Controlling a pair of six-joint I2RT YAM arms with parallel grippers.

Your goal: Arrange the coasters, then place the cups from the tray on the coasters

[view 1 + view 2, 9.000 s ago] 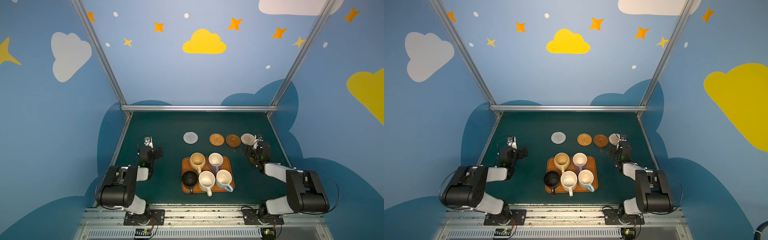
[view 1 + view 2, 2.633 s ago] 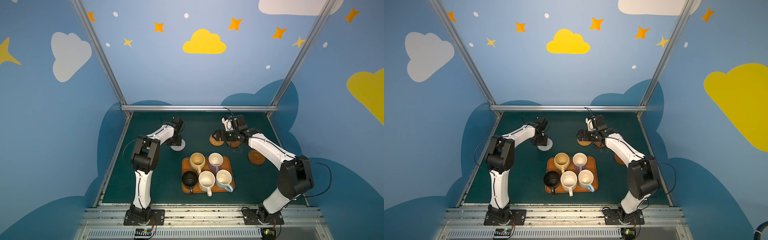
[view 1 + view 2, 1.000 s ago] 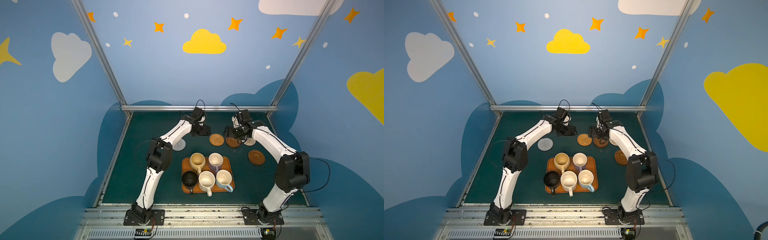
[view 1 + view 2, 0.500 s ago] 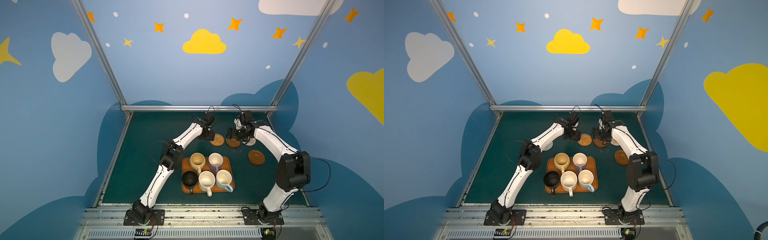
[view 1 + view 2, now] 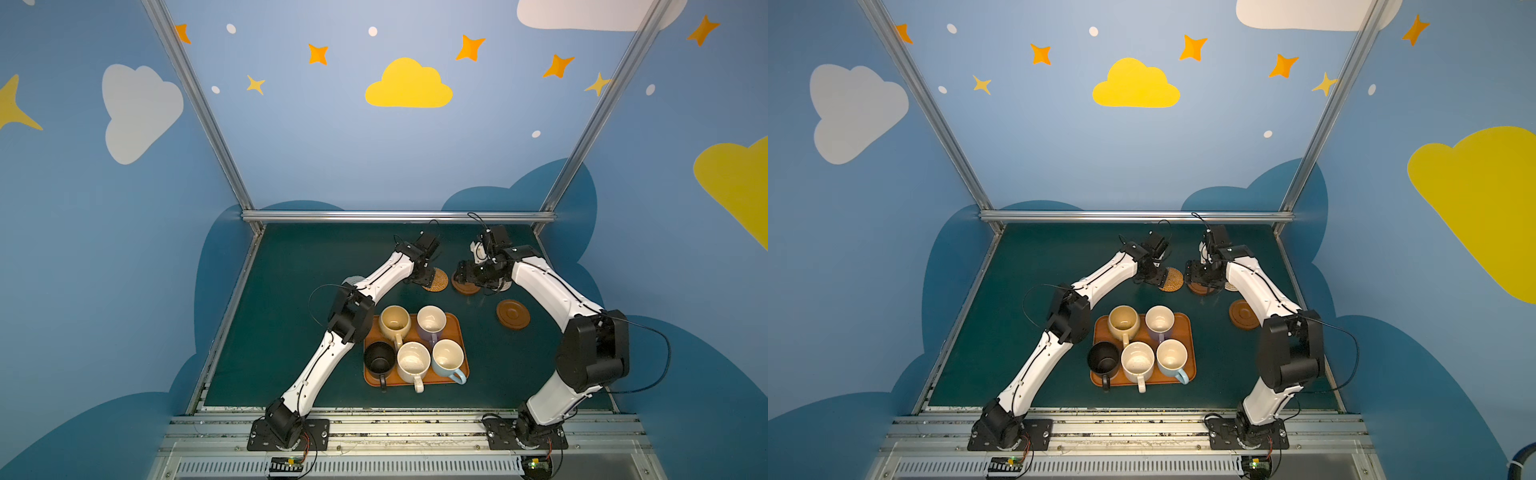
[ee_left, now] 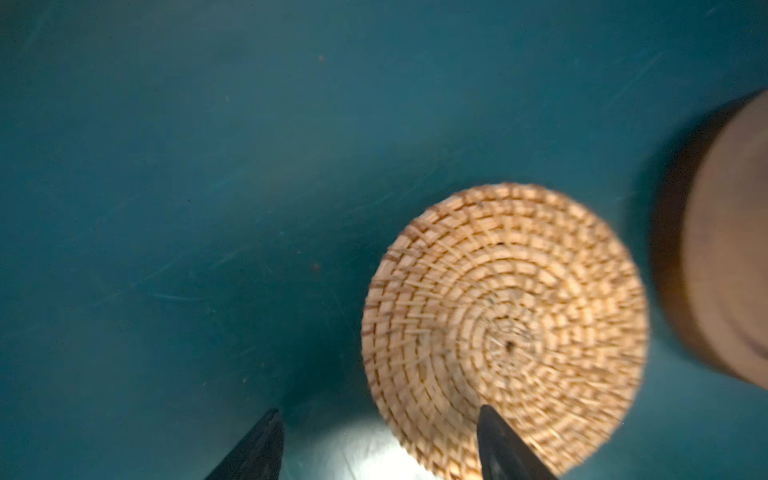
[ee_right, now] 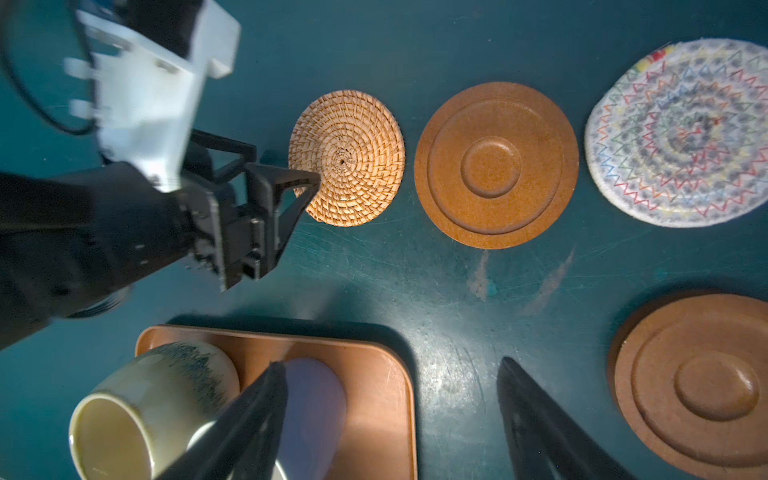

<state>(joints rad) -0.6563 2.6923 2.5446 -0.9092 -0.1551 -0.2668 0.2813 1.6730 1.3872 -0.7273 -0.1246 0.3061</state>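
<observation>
Evidently the coasters are being sorted first: all five cups stand on the tray (image 5: 458, 329), which lies mid-desk toward the near edge, and none sits on a coaster yet.

The left arm's jaws stand moderately apart and hold nothing. In the left wrist view one tip lies over the rim of the rattan coaster (image 6: 505, 328) and the other over bare desk. That straddle looks like a set-up to pinch or nudge the disc by its edge, the only purchase such a flat thing offers. The right arm's jaws gape wide and empty above the bare desk between the tray and the wooden coasters, probably waiting for a turn at the row.

The right wrist view lays out that row along the far edge: rattan coaster (image 7: 347, 158), a wooden coaster (image 7: 496, 164) just beside it, then a white woven coaster (image 7: 681, 133) stitched in coloured zigzags. A second wooden coaster (image 7: 698, 386) lies apart, toward the right edge. In both top views the right arm hides nearly all of the white one.

Only a top view shows the black cup (image 5: 379, 358), white cup (image 5: 413, 361) and blue cup (image 5: 448, 358), and a sliver of grey-white coaster (image 5: 351, 279) behind the left forearm.
</observation>
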